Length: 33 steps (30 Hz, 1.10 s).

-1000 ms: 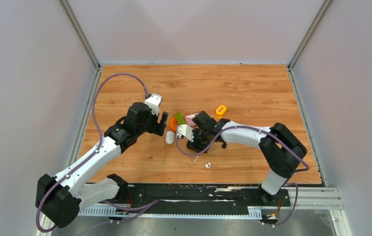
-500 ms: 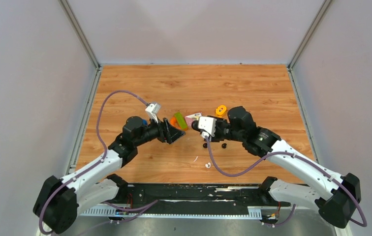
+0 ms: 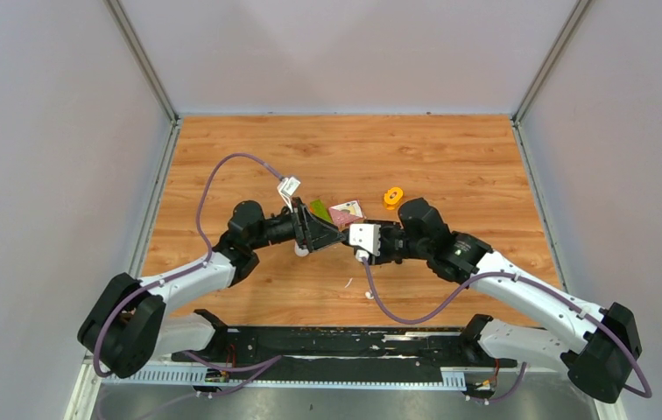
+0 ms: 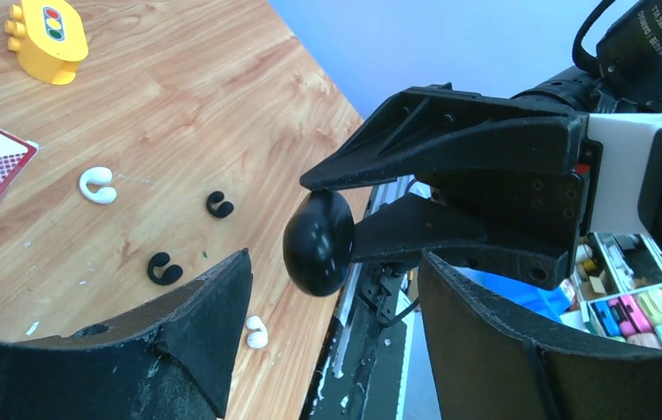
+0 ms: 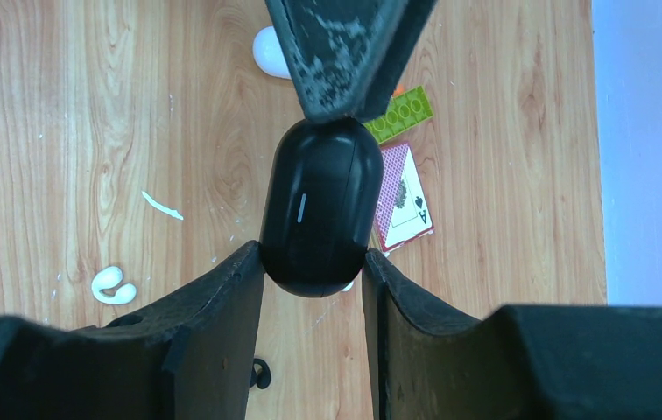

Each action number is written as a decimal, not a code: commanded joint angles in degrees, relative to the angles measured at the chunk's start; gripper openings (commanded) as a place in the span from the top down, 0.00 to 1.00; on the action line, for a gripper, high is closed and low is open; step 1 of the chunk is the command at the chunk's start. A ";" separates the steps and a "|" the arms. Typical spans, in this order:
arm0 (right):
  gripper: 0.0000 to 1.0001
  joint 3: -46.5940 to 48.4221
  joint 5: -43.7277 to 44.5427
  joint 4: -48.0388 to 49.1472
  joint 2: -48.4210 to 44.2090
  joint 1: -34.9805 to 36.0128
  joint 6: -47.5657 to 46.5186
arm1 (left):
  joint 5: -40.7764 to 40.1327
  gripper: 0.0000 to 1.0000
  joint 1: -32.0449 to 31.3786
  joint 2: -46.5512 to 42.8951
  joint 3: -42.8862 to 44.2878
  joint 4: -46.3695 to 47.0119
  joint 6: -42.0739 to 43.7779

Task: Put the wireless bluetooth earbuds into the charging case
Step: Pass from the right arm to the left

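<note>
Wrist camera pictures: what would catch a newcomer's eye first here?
A glossy black oval case hangs in mid-air, pinched by the right gripper, while the left gripper faces it with jaws apart. Below, tiny white earbuds and black earbuds lie loose on the wooden table.

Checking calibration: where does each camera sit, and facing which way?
Top external: above and behind, facing down at the wooden table; left arm and right arm show.
Left wrist: on that arm, facing across between left jaws at the black charging case.
Right wrist: facing down past right jaws clamping the case.
Shared: both wrist views see the case.
</note>
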 commanded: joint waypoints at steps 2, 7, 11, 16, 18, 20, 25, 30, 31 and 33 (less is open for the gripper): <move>0.68 0.69 -0.58 1.83 -0.70 1.34 -1.03 | 1.42 0.26 -1.31 2.17 3.19 1.79 -0.31; 0.68 0.75 0.41 2.18 -0.42 2.17 -1.21 | 2.12 0.36 -2.38 4.30 4.01 0.89 -0.50; 0.68 0.78 0.81 2.25 -0.46 2.53 -1.21 | 1.72 0.40 -2.84 5.22 4.03 0.76 -0.68; 0.68 0.84 1.46 2.45 -0.17 2.71 -1.03 | 1.88 0.40 -3.62 5.83 4.50 0.67 -0.79; 0.68 0.97 1.60 2.54 -0.05 2.85 -1.02 | 1.97 0.42 -3.93 6.22 4.76 0.69 -0.77; 0.68 0.93 1.84 2.62 0.00 2.97 -1.02 | 2.18 0.46 -4.14 6.64 5.06 0.76 -0.77; 0.67 0.86 2.50 3.04 0.54 3.15 -0.78 | 3.64 0.57 -4.68 8.09 5.49 1.23 -0.80; 0.67 1.10 2.89 3.25 1.30 3.29 -0.52 | 3.36 0.68 -5.22 8.80 5.02 1.15 0.36; 0.66 1.18 2.94 3.18 1.35 3.22 -0.31 | 3.17 0.71 -5.35 8.76 4.84 0.72 1.15; 0.58 1.57 3.03 2.77 1.24 3.29 0.50 | 2.34 0.77 -5.40 8.50 4.29 -0.94 3.36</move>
